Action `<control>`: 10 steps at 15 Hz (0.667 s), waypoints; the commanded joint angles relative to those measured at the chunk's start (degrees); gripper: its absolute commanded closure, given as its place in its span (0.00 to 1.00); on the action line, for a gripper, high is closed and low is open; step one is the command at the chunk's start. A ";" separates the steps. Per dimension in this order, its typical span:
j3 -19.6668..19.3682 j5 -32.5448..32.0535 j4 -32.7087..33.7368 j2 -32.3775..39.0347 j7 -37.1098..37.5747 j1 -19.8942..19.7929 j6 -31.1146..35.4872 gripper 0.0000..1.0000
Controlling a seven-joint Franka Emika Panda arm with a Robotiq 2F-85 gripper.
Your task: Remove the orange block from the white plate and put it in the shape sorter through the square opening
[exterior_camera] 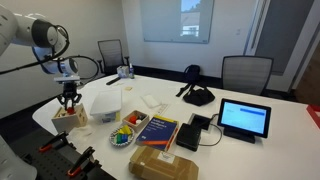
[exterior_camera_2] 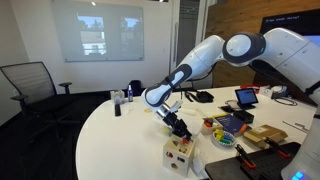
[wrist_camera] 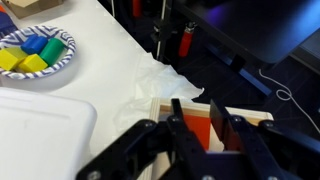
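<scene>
My gripper (wrist_camera: 197, 118) hangs tilted over the shape sorter (wrist_camera: 255, 118), a light-wood box at the table's edge, which also shows in both exterior views (exterior_camera: 68, 114) (exterior_camera_2: 180, 156). The fingers stand close together with an orange surface between them, which I read as the orange block (wrist_camera: 198, 128) held just above the sorter's top. The gripper shows in both exterior views (exterior_camera: 68, 98) (exterior_camera_2: 179, 126). The white plate (wrist_camera: 62, 68) lies apart at the upper left of the wrist view and holds blue, green and yellow pieces, no orange one. It also shows in an exterior view (exterior_camera: 124, 137).
A translucent white tub (exterior_camera: 103, 103) stands beside the sorter, with crumpled white paper (wrist_camera: 160, 80) between them. A book, a cardboard package (exterior_camera: 163, 161), a tablet (exterior_camera: 244, 118) and cables lie further along the table. Office chairs stand around it.
</scene>
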 commanded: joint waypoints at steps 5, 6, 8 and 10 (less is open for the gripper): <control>-2.19 -2.04 2.35 0.70 0.38 1.99 -1.69 0.91; -2.10 -1.88 2.34 0.65 0.38 1.89 -1.45 0.91; -2.05 -1.76 2.47 0.75 0.35 1.88 -1.47 0.91; -1.97 -1.56 2.59 0.75 0.28 1.82 -1.51 0.91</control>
